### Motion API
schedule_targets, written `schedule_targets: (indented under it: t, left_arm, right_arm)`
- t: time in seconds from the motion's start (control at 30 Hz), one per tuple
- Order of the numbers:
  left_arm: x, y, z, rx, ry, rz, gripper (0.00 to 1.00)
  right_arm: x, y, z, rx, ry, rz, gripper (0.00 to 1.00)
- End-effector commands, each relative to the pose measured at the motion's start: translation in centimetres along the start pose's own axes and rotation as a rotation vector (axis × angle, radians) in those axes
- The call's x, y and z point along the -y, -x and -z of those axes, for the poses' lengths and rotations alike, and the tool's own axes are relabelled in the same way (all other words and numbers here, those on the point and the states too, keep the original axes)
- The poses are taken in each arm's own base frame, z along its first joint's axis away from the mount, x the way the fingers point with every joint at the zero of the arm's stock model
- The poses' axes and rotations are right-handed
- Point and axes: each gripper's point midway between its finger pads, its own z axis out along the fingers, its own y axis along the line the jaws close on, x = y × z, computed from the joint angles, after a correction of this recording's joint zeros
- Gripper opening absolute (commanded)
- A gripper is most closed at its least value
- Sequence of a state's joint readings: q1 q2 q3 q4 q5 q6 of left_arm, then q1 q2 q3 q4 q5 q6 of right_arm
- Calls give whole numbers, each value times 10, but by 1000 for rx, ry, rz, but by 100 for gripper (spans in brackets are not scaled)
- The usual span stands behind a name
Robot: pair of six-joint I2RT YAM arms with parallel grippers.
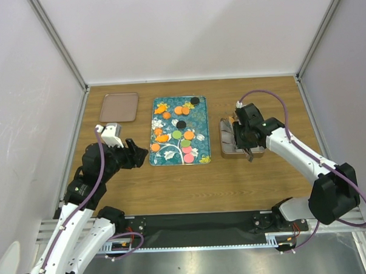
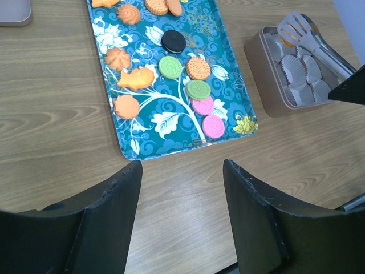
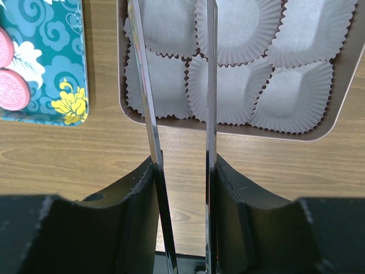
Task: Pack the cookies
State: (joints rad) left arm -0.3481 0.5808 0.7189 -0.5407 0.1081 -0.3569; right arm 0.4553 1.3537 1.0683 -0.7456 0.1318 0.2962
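The cookies (image 1: 181, 125) lie on the teal floral tray (image 1: 155, 162): black (image 2: 174, 41), green (image 2: 170, 67), pink (image 2: 213, 126) and orange ones (image 2: 198, 68). My left gripper (image 1: 146, 154) hovers open and empty over bare wood just off the tray's near left corner (image 2: 182, 165). My right gripper (image 1: 247, 140) is shut on a pair of metal tongs (image 3: 149, 103), whose arms reach out over the box (image 3: 228, 132) of white paper cups. A bit of orange shows at the tong head (image 2: 311, 40); the right wrist view cuts the tong tips off.
A flat brown lid (image 1: 119, 107) lies at the back left of the wooden table. The box (image 1: 227, 152) stands right of the tray. Fish- and flower-shaped orange biscuits (image 2: 137, 79) share the tray.
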Motion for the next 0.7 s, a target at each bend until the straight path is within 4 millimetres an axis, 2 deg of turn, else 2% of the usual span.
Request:
schedule_targets:
  t: [0.0, 0.43, 0.67]
  left_arm:
    - [4, 5, -1, 23, -22, -25, 65]
    - [4, 5, 0, 24, -18, -26, 65]
    - [5, 5, 0, 24, -18, -27, 65]
  right_arm:
    - [-1, 11, -1, 46, 20, -27, 32]
    - [-4, 13, -24, 31, 32, -45, 33]
    - [-4, 11, -30, 20, 29, -46, 36]
